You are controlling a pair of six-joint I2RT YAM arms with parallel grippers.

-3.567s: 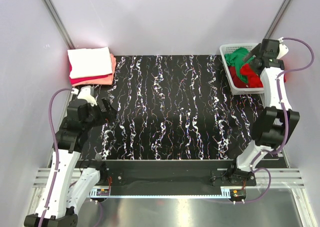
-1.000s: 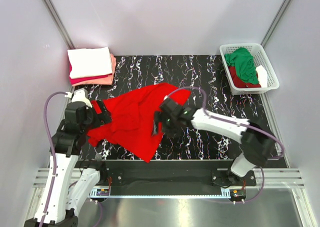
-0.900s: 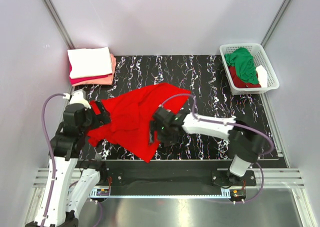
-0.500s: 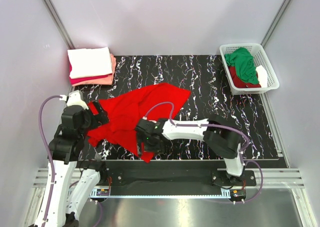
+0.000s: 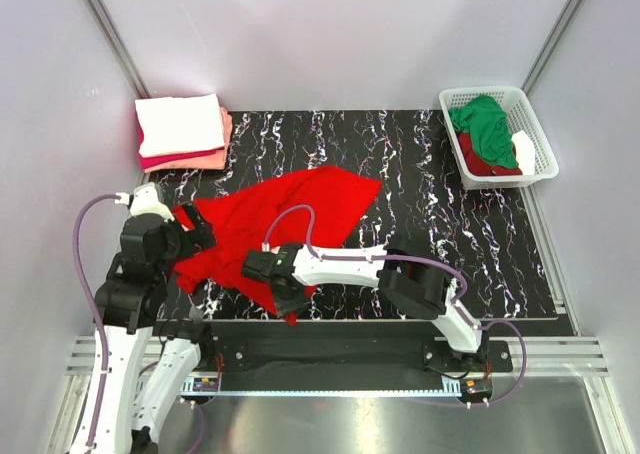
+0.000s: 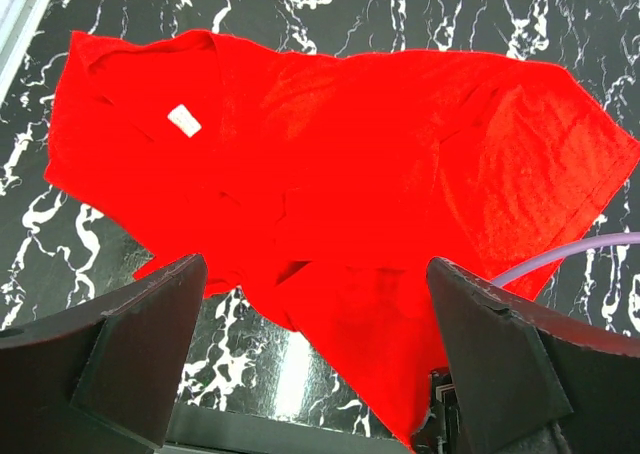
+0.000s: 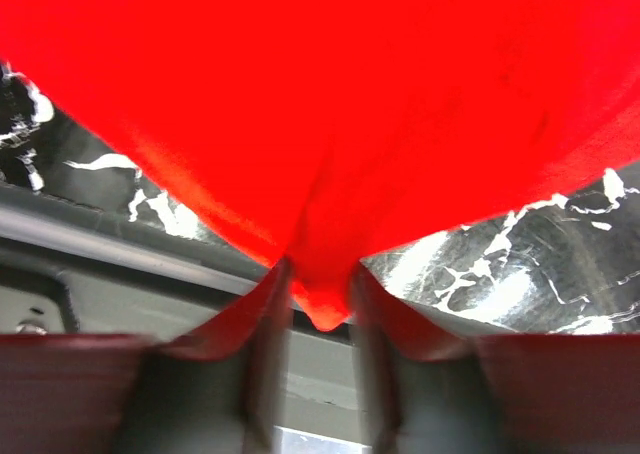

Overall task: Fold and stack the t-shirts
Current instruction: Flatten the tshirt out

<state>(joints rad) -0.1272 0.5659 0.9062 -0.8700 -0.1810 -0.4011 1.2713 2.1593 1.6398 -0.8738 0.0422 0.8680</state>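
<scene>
A bright red t-shirt (image 5: 270, 224) lies rumpled and spread on the black marbled table (image 5: 430, 174); its white neck label (image 6: 183, 119) shows in the left wrist view. My right gripper (image 5: 287, 299) is at the shirt's near corner by the table's front edge, its fingers closed on a fold of red cloth (image 7: 325, 274). My left gripper (image 5: 196, 230) hovers wide open over the shirt's left side (image 6: 350, 174) with nothing between its fingers (image 6: 315, 269). A folded stack (image 5: 180, 129), white over crimson and salmon pink, sits at the back left.
A white lattice basket (image 5: 548, 154) at the back right holds a green shirt (image 5: 485, 124) and a dark red one (image 5: 490, 162). The metal front rail (image 7: 150, 244) runs just beyond the right gripper. A purple cable (image 6: 560, 259) crosses the shirt's right edge.
My right arm swept left and nearer along the shirt's lower edge to its near corner, and its jaws closed on the cloth there. The left gripper barely shifted and stayed open.
</scene>
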